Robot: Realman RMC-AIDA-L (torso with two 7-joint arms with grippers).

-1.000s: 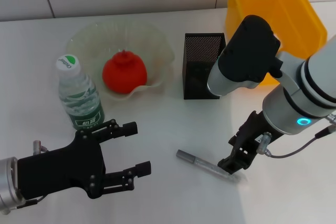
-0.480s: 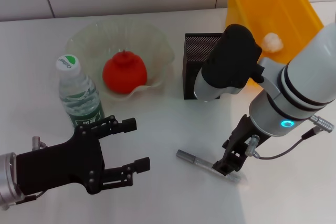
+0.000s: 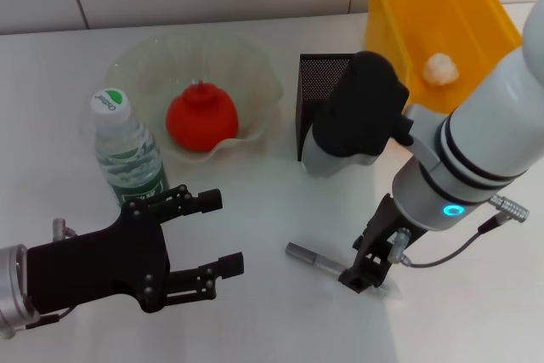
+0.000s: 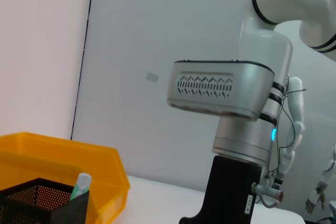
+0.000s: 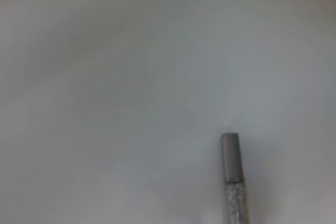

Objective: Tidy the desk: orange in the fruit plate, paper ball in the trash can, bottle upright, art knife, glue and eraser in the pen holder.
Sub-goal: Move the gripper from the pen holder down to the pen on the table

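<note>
The orange (image 3: 201,118) lies in the pale-green fruit plate (image 3: 255,61). Left of it the bottle (image 3: 127,152) stands upright. The paper ball (image 3: 439,67) rests inside the yellow trash can (image 3: 476,14). My right arm partly hides the black mesh pen holder (image 3: 319,82); in the left wrist view a white-green stick (image 4: 80,184), maybe the glue, pokes out of the pen holder (image 4: 42,205). The silver art knife (image 3: 310,256) lies flat on the table, and my right gripper (image 3: 364,271) is down over its right end. My left gripper (image 3: 217,235) hovers open at the front left. The eraser is out of view.
The white table (image 3: 255,320) runs to a tiled wall behind. My bulky right forearm (image 3: 357,116) hangs in front of the pen holder. The right wrist view shows only the art knife's grey end (image 5: 231,156) on bare table.
My right arm has swung left and lower along the art knife, uncovering the paper ball in the trash can. The left gripper has barely moved.
</note>
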